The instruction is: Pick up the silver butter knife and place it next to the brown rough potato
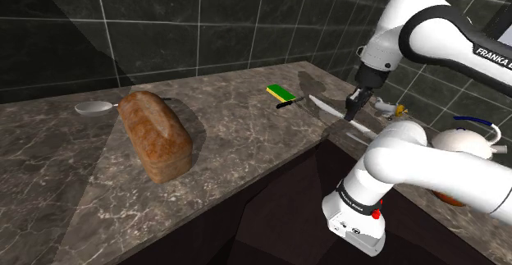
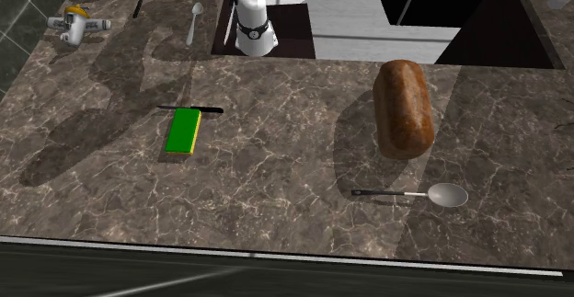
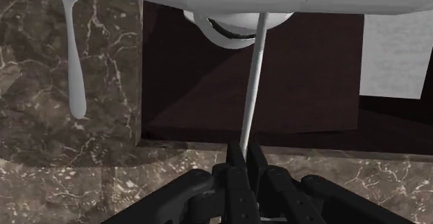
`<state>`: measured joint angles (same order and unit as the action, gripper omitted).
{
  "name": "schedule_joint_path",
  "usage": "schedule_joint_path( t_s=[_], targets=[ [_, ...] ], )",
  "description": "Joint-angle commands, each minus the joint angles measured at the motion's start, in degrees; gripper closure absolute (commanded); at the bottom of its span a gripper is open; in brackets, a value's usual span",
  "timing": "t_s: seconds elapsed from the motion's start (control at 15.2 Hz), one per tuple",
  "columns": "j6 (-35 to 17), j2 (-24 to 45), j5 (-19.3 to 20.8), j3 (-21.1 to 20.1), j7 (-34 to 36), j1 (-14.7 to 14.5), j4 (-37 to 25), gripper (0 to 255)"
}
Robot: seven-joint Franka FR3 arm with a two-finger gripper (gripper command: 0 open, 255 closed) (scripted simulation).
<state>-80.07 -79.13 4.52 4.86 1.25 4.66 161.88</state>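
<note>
Well, in the shoulder view my gripper [image 1: 354, 106] hangs over the marble counter's [image 1: 246, 132] edge near the stand. The brown bread, a big loaf-like lump, lies well apart toward that view's left. I cannot tell from there what I hold. Across in the second exterior view the bread [image 2: 403, 109] sits toward the right with a black-handled spoon [image 2: 423, 194] near it, and bare counter lies between it and the green sponge [image 2: 183, 131]. Through the wrist view my fingers [image 3: 234, 167] are clamped on the silver butter knife [image 3: 253, 84], its long axis running straight out from them. A pale spoon [image 3: 73, 42] lies apart alongside.
</note>
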Motion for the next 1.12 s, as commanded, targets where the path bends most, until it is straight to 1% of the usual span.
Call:
schedule_joint_path(
  t_s=[0.0, 0.26, 0.53, 0.66, 0.73, 0.79, 0.86, 0.92, 1.06],
  targets=[
    [4.99, -5.57, 2.36, 2.04, -2.00, 1.35, 0.76, 255],
    [13.97, -15.07, 7.10, 5.93, -6.02, 4.03, 1.09, 255],
    [22.44, -22.77, 12.61, 9.99, -11.38, 7.32, -0.06, 255],
    [22.71, -23.07, 14.39, 10.82, -24.59, 19.75, -0.26, 255],
    [22.71, -23.07, 15.73, 11.70, -30.26, 24.88, -0.47, 255],
    [22.76, -23.07, 17.34, 12.86, -34.97, 28.93, -0.78, 255],
    [22.88, -23.07, 19.15, 14.22, -38.86, 32.05, -1.19, 255],
    [23.07, -23.07, 21.12, 15.72, -42.10, 34.43, -1.70, 255],
    [23.60, -23.07, 25.31, 18.92, -47.18, 37.53, -3.01, 255]
  ],
)
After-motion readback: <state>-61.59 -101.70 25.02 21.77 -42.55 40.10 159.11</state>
